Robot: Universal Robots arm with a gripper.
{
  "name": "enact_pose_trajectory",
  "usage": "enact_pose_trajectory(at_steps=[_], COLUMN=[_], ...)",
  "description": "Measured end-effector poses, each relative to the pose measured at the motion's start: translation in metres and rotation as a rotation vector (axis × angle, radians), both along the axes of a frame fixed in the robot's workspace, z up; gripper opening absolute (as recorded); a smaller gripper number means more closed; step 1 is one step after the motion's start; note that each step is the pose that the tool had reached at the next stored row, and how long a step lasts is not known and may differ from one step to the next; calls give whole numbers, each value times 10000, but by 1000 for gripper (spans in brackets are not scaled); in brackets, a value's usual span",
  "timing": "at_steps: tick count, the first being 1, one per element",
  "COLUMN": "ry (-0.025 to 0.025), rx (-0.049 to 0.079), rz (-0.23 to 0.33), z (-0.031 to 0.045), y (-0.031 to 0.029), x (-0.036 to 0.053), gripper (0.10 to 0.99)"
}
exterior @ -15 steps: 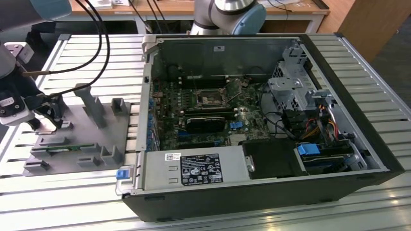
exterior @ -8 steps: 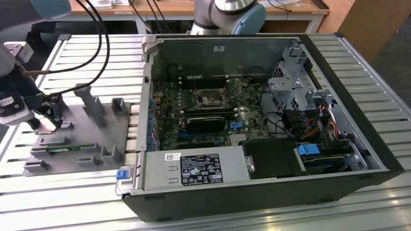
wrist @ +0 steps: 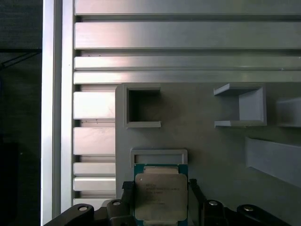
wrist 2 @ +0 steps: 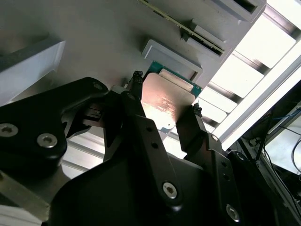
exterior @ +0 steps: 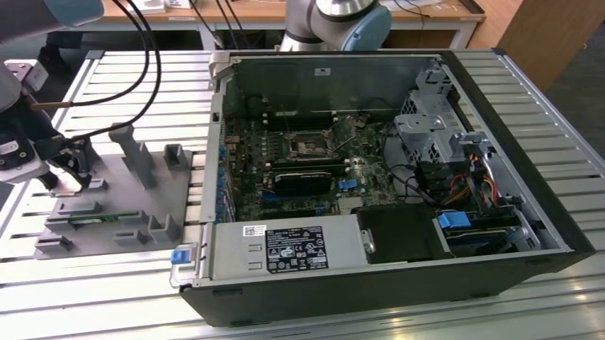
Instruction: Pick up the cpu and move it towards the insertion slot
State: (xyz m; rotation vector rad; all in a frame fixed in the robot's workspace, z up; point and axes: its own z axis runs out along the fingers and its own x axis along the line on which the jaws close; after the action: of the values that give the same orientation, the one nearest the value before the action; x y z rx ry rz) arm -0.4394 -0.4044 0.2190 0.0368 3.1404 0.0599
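Starting at the exterior view's left, I am holding the gripper low over the grey fixture. In the second wrist view the two fingers are standing wide apart, one on each opposite edge of the cpu. I judge they are clamping it, with the silvery top facing the camera. I cannot tell whether the chip is already clear of the fixture.

To do this step well, I think the lift should be straight up and the chip kept level, because a grey stop is sitting just beyond the fingertips, and the edge grip is thin. A tilt could catch a corner there.

Further from the fingers, upright grey posts and a green memory stick are occupying the same fixture, and black cables are hanging above it. Then the wall of the computer case is standing between the fingers and the insertion slot, which is lying well apart inside. A long black card is sitting just beside that slot.
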Motion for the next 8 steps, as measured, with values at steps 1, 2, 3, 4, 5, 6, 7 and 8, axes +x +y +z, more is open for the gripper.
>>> enact_pose_trajectory(at_steps=[1,2,3,4,5,6,7,8], ry=[1,0,0,1,1,1,3,2], rx=[0,0,0,0,0,0,-1,-1], rz=[0,0,0,0,0,0,0,0], z=[2,4,5,7,9,11,15,19], y=[0,0,0,0,0,0,0,0], x=[0,0,0,0,0,0,0,0], gripper=[537,537,537,537,537,537,537,537])
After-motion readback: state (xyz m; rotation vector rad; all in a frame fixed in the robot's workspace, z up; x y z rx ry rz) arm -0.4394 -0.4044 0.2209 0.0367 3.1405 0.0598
